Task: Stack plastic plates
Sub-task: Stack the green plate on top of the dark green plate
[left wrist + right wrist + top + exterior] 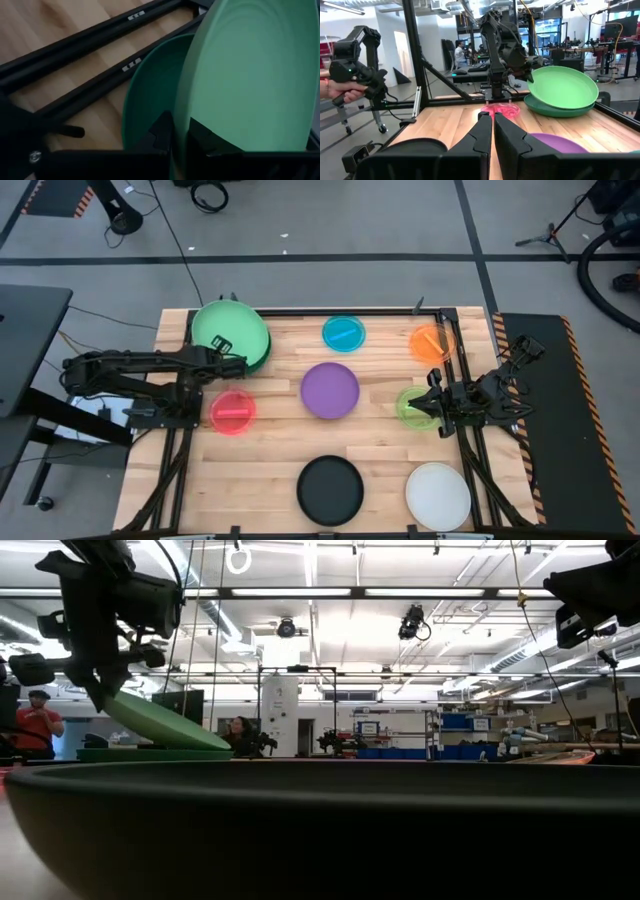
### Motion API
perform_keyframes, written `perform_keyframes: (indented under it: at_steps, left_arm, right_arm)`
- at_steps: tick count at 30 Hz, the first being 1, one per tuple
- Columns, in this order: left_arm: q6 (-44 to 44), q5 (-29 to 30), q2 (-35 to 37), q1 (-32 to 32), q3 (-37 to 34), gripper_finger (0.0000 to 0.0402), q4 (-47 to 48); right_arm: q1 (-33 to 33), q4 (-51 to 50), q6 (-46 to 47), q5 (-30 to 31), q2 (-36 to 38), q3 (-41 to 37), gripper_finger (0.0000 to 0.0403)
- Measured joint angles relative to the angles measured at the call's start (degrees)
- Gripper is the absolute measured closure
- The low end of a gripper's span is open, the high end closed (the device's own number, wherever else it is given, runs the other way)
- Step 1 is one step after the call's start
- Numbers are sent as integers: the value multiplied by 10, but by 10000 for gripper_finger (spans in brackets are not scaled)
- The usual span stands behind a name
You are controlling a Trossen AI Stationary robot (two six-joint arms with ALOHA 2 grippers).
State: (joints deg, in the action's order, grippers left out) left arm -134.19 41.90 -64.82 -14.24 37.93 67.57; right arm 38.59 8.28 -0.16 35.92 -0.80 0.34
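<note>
My left gripper [222,345] is shut on the large light green plate [232,325], which sits tilted on the dark green plate [262,358] at the table's far left corner. The red [232,412], purple [329,390], blue [343,333], orange [432,342], black [330,489] and white [438,495] plates lie flat on the table. My right gripper [425,402] is over the lime plate [408,406] by the right edge. Its fingers [485,131] are shut and point toward the table's left. My left gripper [180,135] pinches the light green plate's rim [181,117] on its near-left side, one finger on the inner face and one on the underside. It comes in from the table's left. The held side [108,698] is raised; the opposite edge [222,744] rests on the dark green plate [140,754].
A black metal frame [300,310] runs along the table's far edge and sides, close behind the green plates. The black plate's rim [300,830] fills the low view's foreground. A person's hand [340,91] holds a dark handle beyond the table's near side.
</note>
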Motion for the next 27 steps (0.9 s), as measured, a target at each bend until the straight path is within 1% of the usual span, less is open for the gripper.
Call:
perform_keyframes:
  at_steps: [4, 7, 12, 22, 27]
  left_arm:
    - [7, -16, 0, 6, 0, 372, -1]
    - [12, -17, 0, 20, 0, 372, -6]
    - [14, -20, -21, 44, 0, 372, -29]
    - [24, -20, -89, 24, 1, 372, -91]
    - [21, -48, -109, 14, 1, 371, -95]
  right_arm:
    - [0, 0, 0, 0, 0, 0, 373]
    - [0, 0, 0, 0, 0, 0, 373]
    - [0, 0, 0, 0, 0, 0, 373]
    - [0, 0, 0, 0, 0, 0, 373]
    - [0, 0, 0, 0, 0, 0, 373]
